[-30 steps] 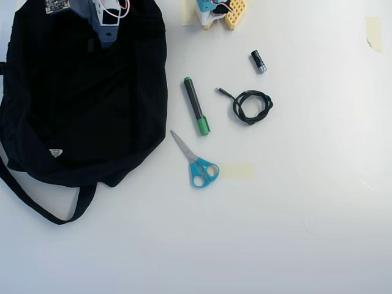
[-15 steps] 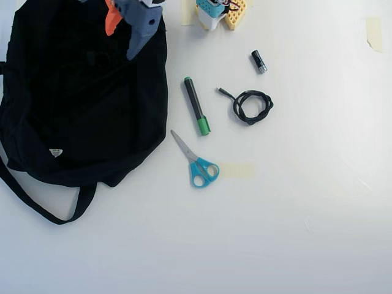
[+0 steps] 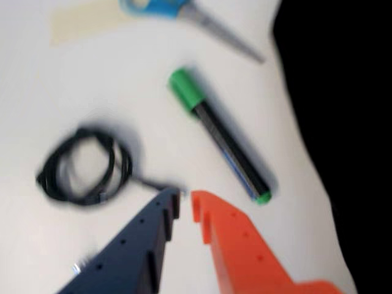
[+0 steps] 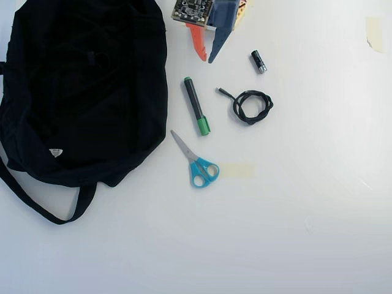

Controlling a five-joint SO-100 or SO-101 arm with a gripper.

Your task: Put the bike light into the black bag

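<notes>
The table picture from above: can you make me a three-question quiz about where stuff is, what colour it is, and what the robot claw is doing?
1. What lies left of the marker in the overhead view?
A) black bag B) scissors C) cable

2. What colour are the scissors' handles?
A) red B) blue C) yellow

3. What is the gripper holding?
A) the marker B) the cable C) nothing

Answers: 1 A, the black bag fills the left side. 2 B, the handle rings are blue. 3 C, its fingers are nearly together with nothing between them, above bare table.
</notes>
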